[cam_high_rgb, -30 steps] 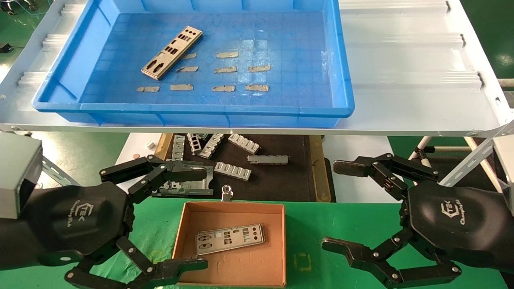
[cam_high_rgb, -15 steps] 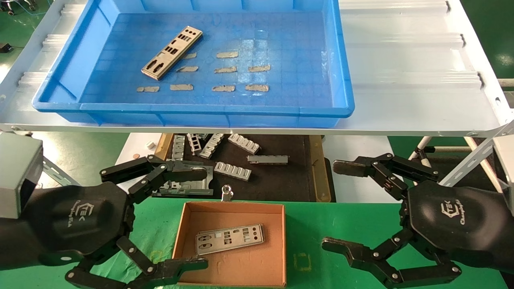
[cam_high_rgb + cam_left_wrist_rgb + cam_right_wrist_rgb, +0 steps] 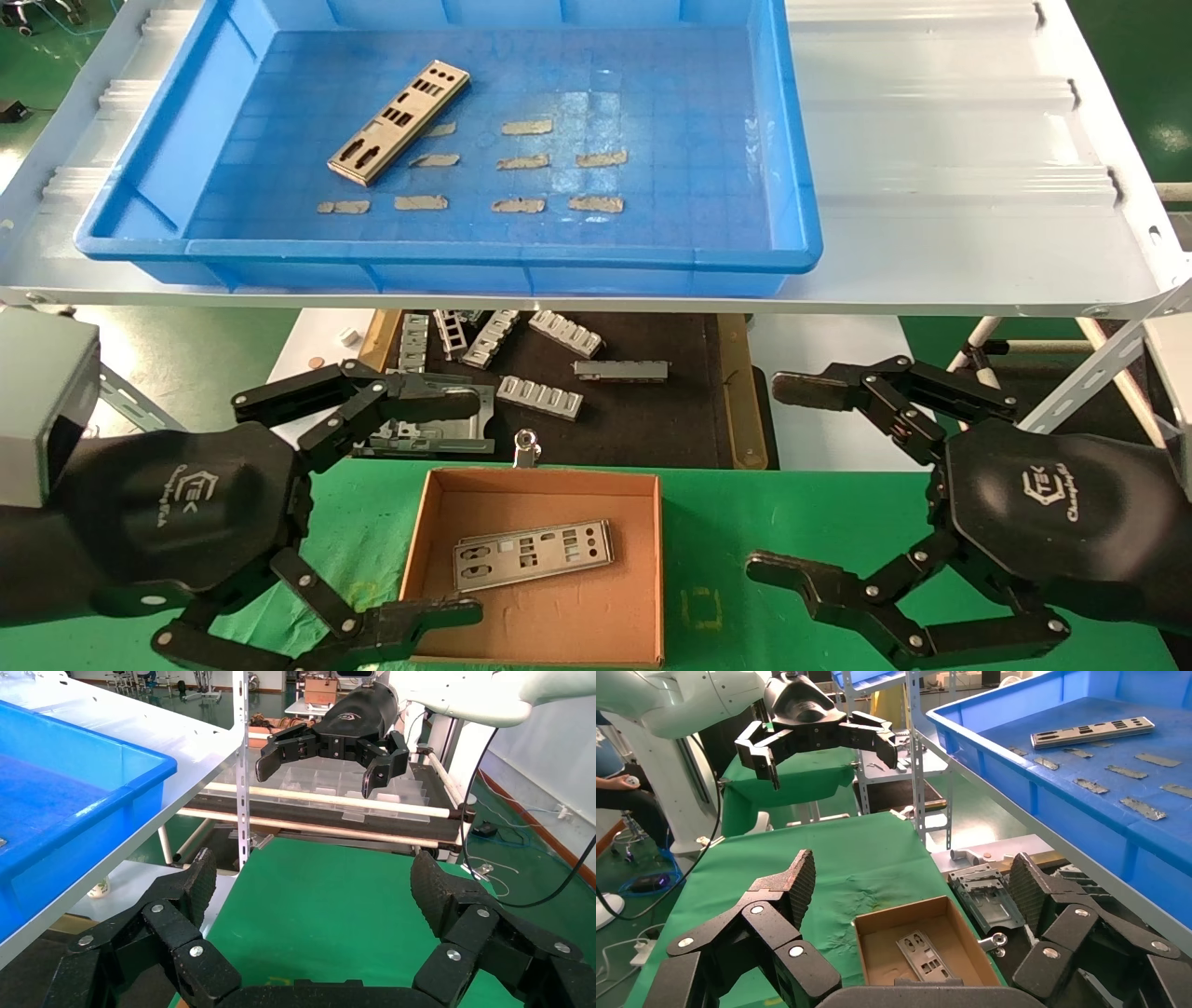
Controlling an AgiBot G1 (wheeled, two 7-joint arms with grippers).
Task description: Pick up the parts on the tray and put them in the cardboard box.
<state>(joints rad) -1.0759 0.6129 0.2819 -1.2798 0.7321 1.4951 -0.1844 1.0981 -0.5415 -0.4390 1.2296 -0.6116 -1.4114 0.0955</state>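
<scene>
The left gripper (image 3: 424, 508), black with jointed metal fingers and bumpy rubber pads, hangs wide open and holds nothing. Its lower fingertip sits just over the near left corner of the small brown cardboard box (image 3: 643, 559). The box is square with low walls and no lid, and it rests on the green cloth surface (image 3: 792, 513), between the 2 grippers and closer to the left one.

Inside the box lies 1 thin flat silver metal plate (image 3: 533, 553) with small punched holes. It is a little tilted and sits just beside the left gripper's open fingers.

The right gripper (image 3: 782, 485) is the same black kind. It is wide open too, holds nothing, and hangs over the green surface to the right of the box.

Past both grippers, up on a white metal shelf (image 3: 959, 186), sits the big bright-blue plastic tray (image 3: 792, 168) with a grid floor and a raised rim. 1 more long silver plate with holes (image 3: 399, 122) lies in it at a slant, far ahead of the left gripper. Small flat tan tape strips (image 3: 526, 128) lie on the tray floor beside that plate.

Under the shelf, ahead of the left gripper, ribbed grey metal brackets (image 3: 540, 396) lie on a dark mat (image 3: 652, 419).
</scene>
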